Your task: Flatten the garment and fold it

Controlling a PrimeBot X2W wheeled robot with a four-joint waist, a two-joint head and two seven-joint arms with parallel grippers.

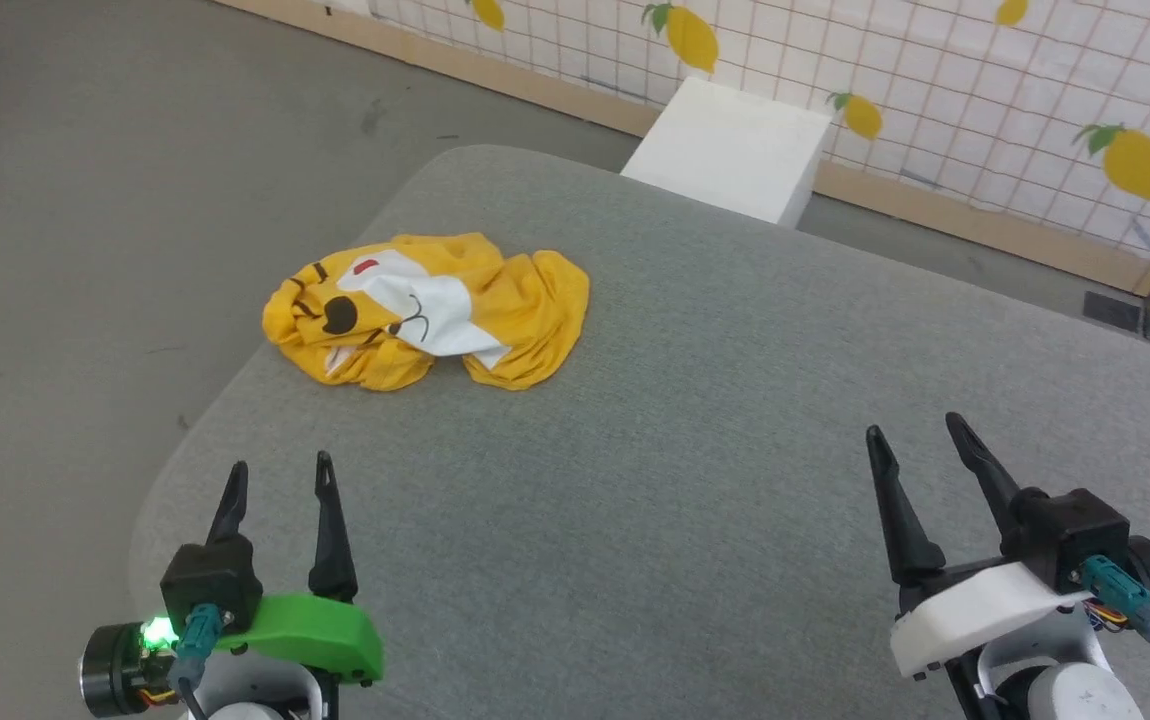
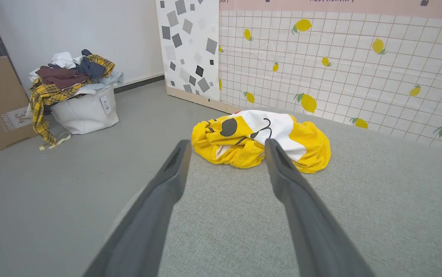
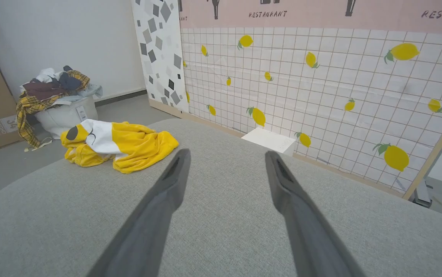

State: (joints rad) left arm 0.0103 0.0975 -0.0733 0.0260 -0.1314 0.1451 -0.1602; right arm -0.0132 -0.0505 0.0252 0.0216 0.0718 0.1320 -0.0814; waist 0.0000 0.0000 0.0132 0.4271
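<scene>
1. The left gripper point(image 1: 280, 462) is noted with its two dark fingers spread apart. Nothing is held between them, and they are poised over the grey padded surface point(image 1: 695, 470).
2. The right gripper point(image 1: 914, 426) is likewise spread wide and empty. It is held over the same surface, well apart from the left gripper.
3. The garment point(image 1: 435, 310), a bright yellow T-shirt, is found crumpled in a heap ahead of the left gripper, clear of its fingertips and touched by neither gripper. In the left wrist view it is framed just beyond the gap between the two fingers.
4. From the right gripper, the garment is placed ahead and well off to the left.
5. The heap is not flattened. Part of the print is turned upward: a white muzzle patch, a black blot, a red mark and black strokes are made out among the folds.
6. The garment is set near the rounded far-left corner of the surface, as reckoned from both grippers.
7. A white box point(image 1: 735, 145) is seen beyond the far edge of the surface, ahead of the right gripper, against a tiled wall printed with lemons point(image 3: 321, 77).
8. A white basket point(image 2: 84, 111) heaped with mixed clothes is recorded on the floor, ahead of the left gripper and to its left, beyond the garment.
</scene>
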